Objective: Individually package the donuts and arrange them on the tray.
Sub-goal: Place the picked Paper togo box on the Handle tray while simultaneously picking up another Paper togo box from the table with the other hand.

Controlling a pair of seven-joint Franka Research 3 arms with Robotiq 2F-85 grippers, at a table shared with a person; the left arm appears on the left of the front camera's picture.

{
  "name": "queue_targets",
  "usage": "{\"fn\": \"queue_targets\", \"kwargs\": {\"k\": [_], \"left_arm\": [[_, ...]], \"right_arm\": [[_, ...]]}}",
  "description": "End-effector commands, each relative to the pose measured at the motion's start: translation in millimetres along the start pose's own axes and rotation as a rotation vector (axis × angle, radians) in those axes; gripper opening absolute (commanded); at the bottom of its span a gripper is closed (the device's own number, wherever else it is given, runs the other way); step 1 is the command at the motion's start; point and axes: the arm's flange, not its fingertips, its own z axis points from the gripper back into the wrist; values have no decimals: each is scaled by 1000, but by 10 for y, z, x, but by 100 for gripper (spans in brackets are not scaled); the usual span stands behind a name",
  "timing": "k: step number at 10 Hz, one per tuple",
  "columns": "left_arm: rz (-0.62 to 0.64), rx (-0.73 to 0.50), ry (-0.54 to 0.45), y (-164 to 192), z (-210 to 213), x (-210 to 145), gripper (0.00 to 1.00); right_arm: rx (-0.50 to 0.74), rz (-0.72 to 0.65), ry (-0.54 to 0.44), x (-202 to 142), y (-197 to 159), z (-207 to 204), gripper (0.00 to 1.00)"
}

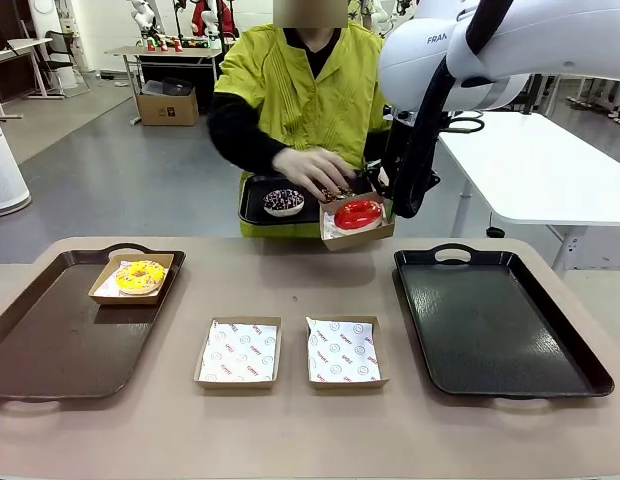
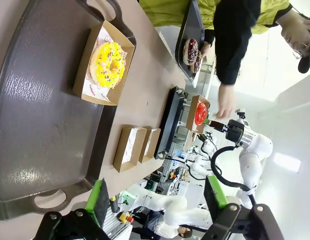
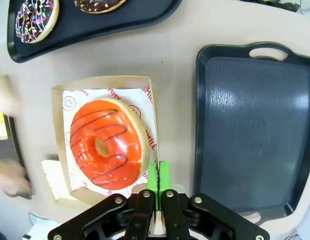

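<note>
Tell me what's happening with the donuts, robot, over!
Left gripper open, empty. Right gripper shut on rim of box carrying red donut. Person's hand close beside it.

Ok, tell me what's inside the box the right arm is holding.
A red-iced donut with dark stripes lies on printed white paper lining the box, whose wall the right tool pinches. The donut covers most of the paper, and the box floor is hidden.
</note>
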Motion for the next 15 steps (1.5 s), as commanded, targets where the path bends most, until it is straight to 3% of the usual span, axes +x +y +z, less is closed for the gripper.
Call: {"fn": "queue_targets", "kwargs": {"k": [1, 10, 13, 15], "left_arm": [[-5, -9, -2, -1, 7, -47, 100], [0, 0, 0, 0, 0, 0, 100], [-146, 166, 44, -694, -217, -449, 100], [-206, 335, 35, -1202, -507, -632, 100]], "right_arm": [[6, 0, -1, -19, -9, 13, 0], [0, 0, 0, 0, 0, 0, 1], [-76, 77, -14, -267, -599, 336, 1], [-90, 12, -10, -292, -1166, 433, 1]]}}
